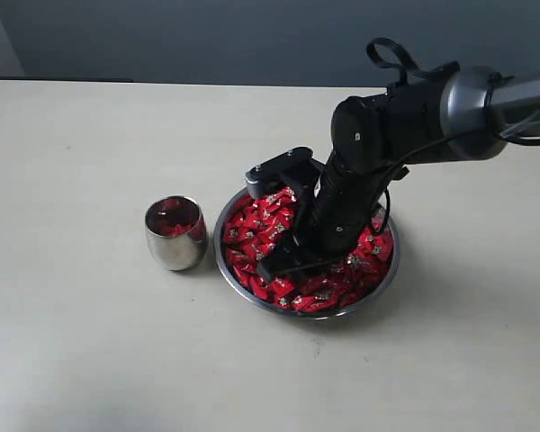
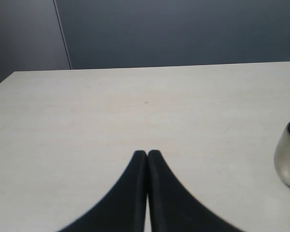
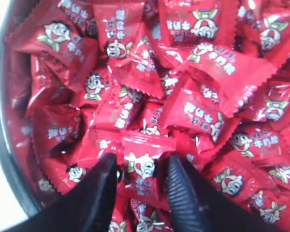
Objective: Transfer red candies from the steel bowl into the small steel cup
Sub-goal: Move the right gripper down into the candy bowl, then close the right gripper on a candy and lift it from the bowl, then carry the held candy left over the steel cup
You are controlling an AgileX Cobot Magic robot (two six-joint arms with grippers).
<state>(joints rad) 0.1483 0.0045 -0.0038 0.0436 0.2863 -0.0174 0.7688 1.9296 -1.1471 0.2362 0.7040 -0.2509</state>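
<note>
Many red candies [image 1: 252,225] are filling the steel bowl [image 1: 218,247], small steel cup [image 1: 175,243] just beside, on a pale worktop [image 1: 90,342] before a grey-blue wall [image 1: 252,36]. Right tool [image 3: 141,159], apart, is straddling one candy; left tool [image 2: 147,153] is pinching together.

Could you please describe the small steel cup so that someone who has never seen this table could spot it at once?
On the pale table, find the wide, shallow steel bowl heaped with red candies. Close beside it, to its left in the exterior view, stands the cup. It is the only small, rounded, egg-shaped shiny vessel, far narrower than the bowl, with red showing inside.
</note>
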